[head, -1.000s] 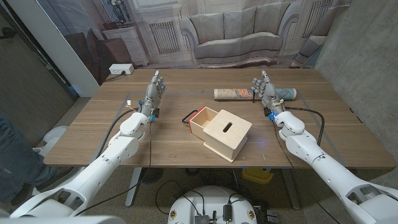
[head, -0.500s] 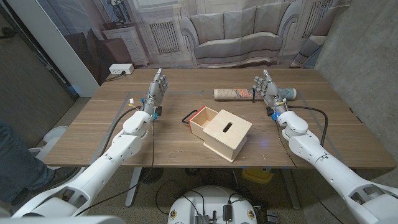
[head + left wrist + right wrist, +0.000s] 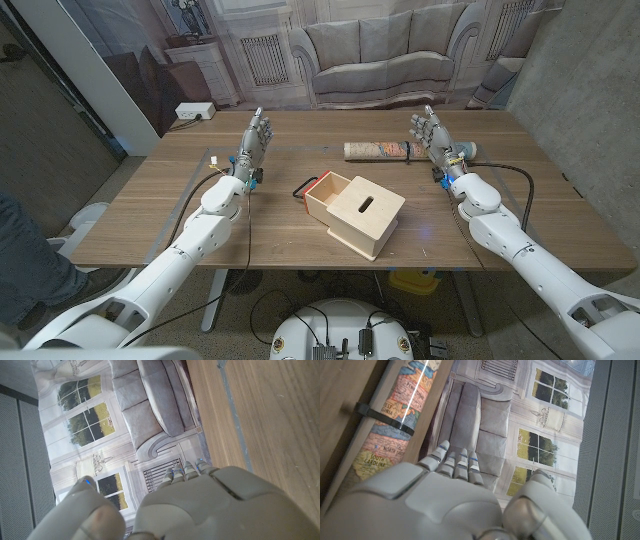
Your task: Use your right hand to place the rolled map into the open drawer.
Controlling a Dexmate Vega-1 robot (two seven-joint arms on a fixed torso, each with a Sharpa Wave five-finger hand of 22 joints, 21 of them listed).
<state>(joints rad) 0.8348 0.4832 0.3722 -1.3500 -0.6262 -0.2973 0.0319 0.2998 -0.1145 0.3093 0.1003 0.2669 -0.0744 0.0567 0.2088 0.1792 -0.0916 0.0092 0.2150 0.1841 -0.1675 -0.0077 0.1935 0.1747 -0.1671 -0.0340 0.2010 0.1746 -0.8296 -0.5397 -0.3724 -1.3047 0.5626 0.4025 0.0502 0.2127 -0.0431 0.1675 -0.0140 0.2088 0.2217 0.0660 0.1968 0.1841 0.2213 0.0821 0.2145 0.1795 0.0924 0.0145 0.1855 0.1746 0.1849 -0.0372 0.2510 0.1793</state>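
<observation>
Wooden bench [image 3: 180, 225] fills the middle of the head view, and the rolled map [image 3: 376, 150] lies on it in the upper right of centre, its long axis running left to right, about parallel to the bench's far edge, one end toward the picture's middle and the other behind the right hand [image 3: 430, 133]. A dark band wraps the roll near that hand; in the right wrist view the map [image 3: 395, 420] shows printed colours and the same black band. The right hand points level, forward over the table, with its fingers spread and holds nothing; it is just in front of the map's right part, and whether it touches the roll I cannot tell. The left hand [image 3: 253, 137] is held level in the upper left of centre, fingers forward and apart, also holding nothing, well apart from the map. At the picture's centre sits the light wooden box [image 3: 358, 213] with a slot in its lid, and its open drawer [image 3: 322, 190], red-edged with a black loop handle, is pulled out toward the upper left. Bare wood lies between the map and the drawer, and between the right hand and the bench's right edge.
</observation>
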